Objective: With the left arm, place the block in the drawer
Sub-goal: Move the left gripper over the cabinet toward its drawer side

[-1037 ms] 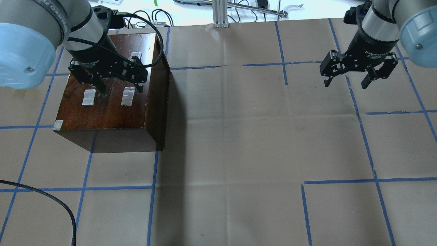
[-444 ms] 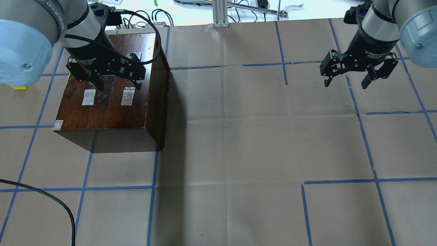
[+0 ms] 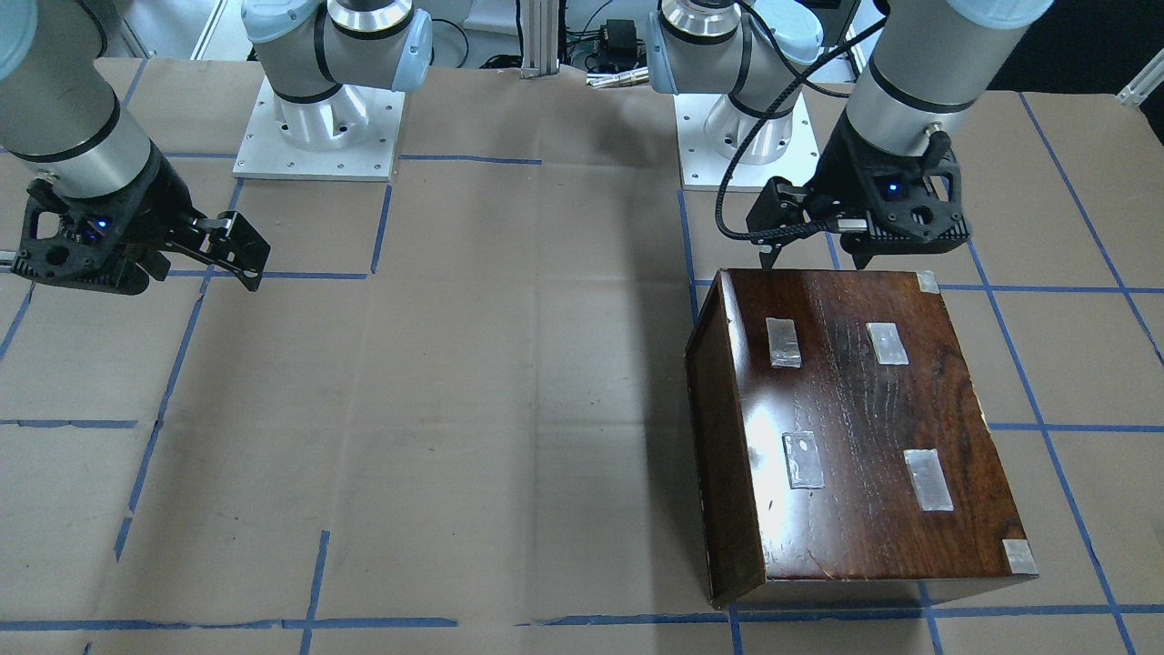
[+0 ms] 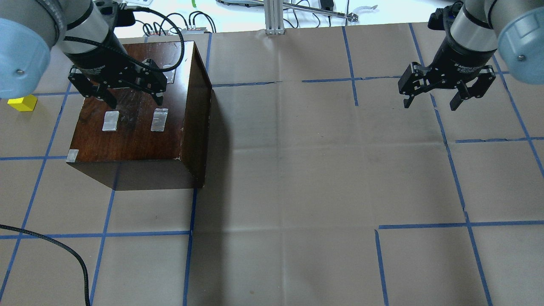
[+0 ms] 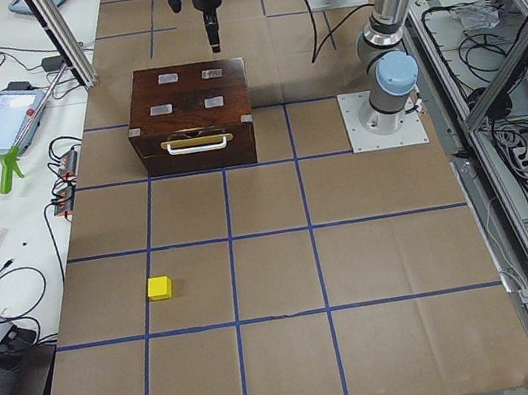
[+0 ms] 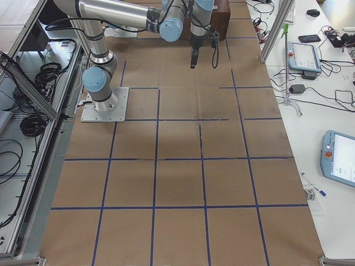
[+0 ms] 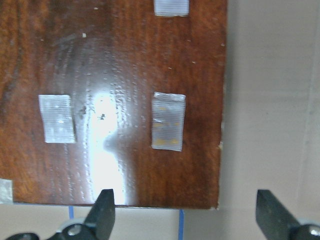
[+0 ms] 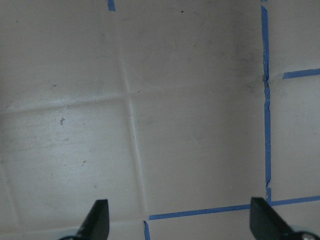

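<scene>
Block (image 4: 23,103): a small yellow cube on the brown paper toward the table's left end. It lies well apart from the box, on the side the drawer front faces, and nothing touches it.
Left gripper (image 4: 137,103): hangs above the box's lid, clear of the wood. Its jaws are spread wide with nothing between them — the wrist view shows only glossy wood, tape and bare brown paper below the fingers (image 7: 104,210).
Cable (image 4: 182,40): black, looping loose from the left arm (image 4: 85,25) over the box's far edge.
Box (image 4: 136,142): dark brown and glossy, standing on the table's left half, with silvery tape patches (image 4: 160,120) on its lid.
Drawer (image 5: 198,155): closed, its dark front flush in the box face turned toward the block, with a pale pull across it.
Table (image 4: 297,178): covered in brown paper and crossed by a grid of blue tape.
Right gripper (image 4: 430,105): hovers over bare paper on the right, well apart from the box — its jaws are wide open and it grips nothing.
</scene>
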Controlling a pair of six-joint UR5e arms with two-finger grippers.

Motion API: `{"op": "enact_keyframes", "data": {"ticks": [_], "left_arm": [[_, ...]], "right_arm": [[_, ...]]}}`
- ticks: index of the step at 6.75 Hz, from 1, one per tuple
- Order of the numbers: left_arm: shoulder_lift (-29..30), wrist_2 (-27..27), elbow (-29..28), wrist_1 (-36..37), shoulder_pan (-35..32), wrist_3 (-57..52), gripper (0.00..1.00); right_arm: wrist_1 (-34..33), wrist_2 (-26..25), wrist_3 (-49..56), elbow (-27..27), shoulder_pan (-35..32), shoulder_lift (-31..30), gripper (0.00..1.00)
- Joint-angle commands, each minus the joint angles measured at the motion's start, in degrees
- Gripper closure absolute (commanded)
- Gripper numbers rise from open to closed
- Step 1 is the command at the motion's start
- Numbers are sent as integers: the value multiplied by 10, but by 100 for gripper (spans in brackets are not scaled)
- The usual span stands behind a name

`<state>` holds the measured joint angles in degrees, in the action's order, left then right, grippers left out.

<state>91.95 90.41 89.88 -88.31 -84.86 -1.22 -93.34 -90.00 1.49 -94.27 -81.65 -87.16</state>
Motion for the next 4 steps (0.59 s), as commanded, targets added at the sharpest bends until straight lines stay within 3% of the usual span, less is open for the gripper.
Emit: {"op": "enact_keyframes", "data": {"ticks": [1,4], "left_arm": [[10,-1,-1,6,85,-70,1],[63,-7,-39,37,195,-171,1]], "right_arm": [[0,0,0,0,0,0,0],[0,0,0,1,0,0,0]]}}
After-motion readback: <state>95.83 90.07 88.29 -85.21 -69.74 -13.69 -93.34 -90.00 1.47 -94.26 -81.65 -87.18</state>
